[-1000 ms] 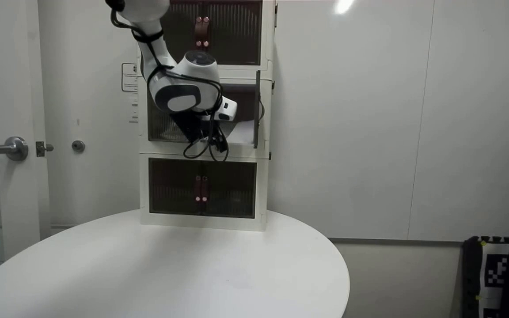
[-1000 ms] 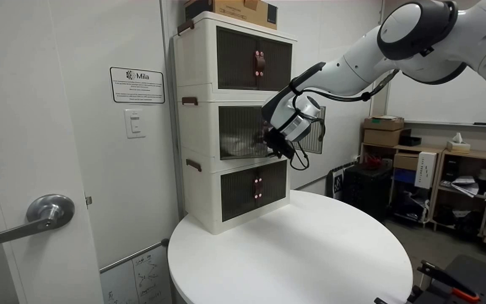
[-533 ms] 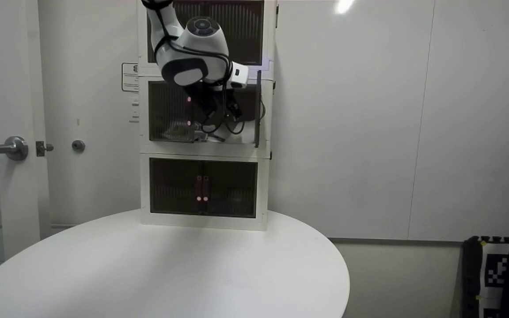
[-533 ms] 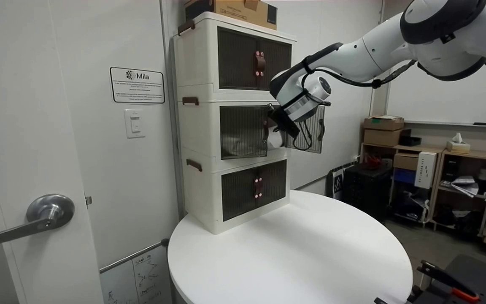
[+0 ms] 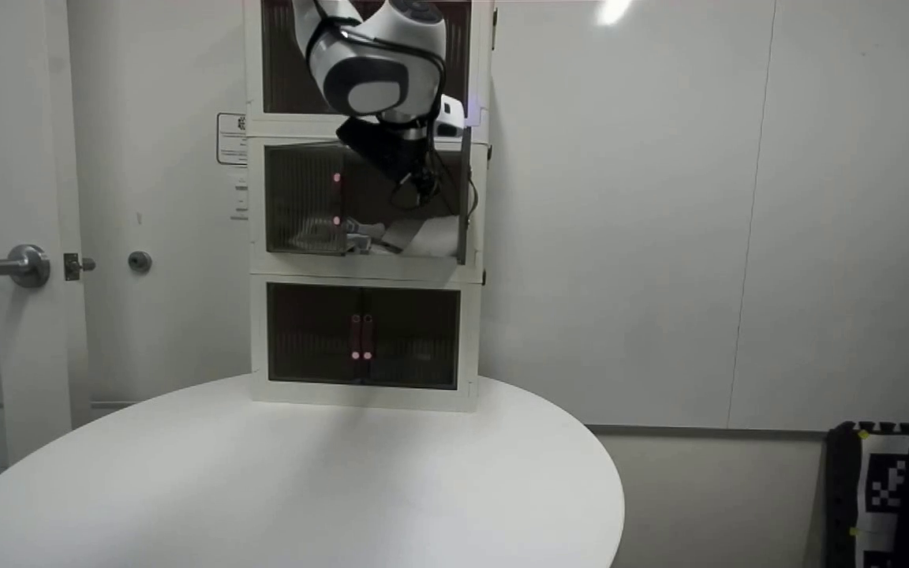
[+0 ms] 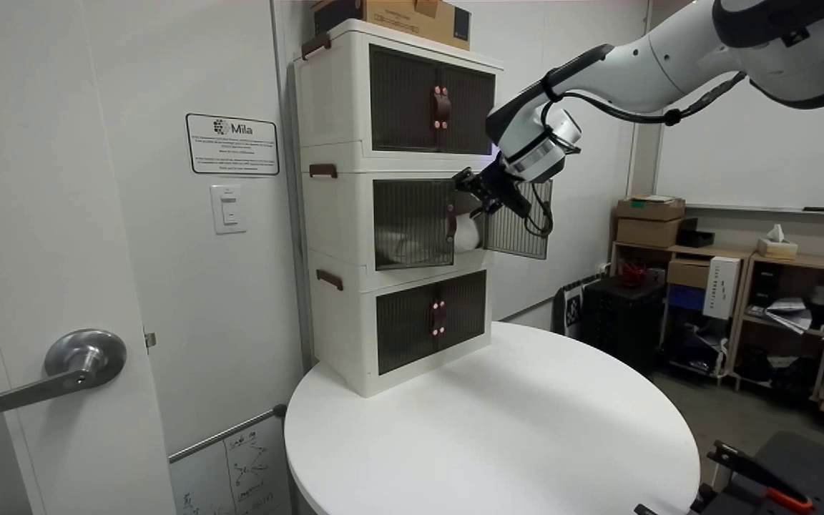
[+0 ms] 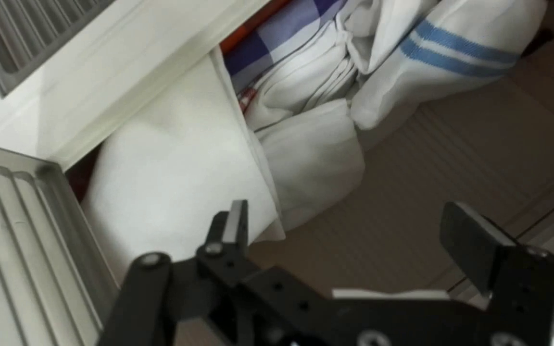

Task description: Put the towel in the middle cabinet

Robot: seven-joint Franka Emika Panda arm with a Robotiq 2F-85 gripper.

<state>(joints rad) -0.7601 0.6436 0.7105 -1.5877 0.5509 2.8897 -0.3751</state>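
1. Since the earlier frame the arm [image 6: 641, 75] has moved up and rightward in both exterior views, bringing the gripper [image 6: 471, 196] along.
2. In an exterior view, three cabinets [image 6: 330, 93] stand stacked at the frame's centre on one round table [image 6: 526, 429], one box [image 6: 419, 21] on top. Each cabinet has two doors [image 6: 401, 100].
3. There the middle cabinet [image 6: 337, 214] has its left door [image 6: 412, 222] across half the front and its right door [image 6: 508, 236] swung out; the towel [image 6: 467, 234] shows white between them. The four other doors are closed.
4. In an exterior view, the towel lies inside the middle cabinet, at the lower right of its front, a rumpled bundle [image 5: 364, 237] to its left. The gripper is above it in the frame, apart.
5. In the wrist view, two fingers [image 7: 464, 245], lower centre and lower right, stand wide apart, a brown surface [image 7: 392, 206] behind the gap.
6. The towel fills the left centre: plain white, smooth on top, layered along its right edge. Whether the white fold [image 7: 315, 168] just beside it belongs to it I cannot tell.
7. Farther up lie one striped cloth [image 7: 431, 79], upper right, white with two blue stripes, and one checked cloth [image 7: 258, 48], upper centre, with folds [image 7: 306, 72] between too tangled to count.
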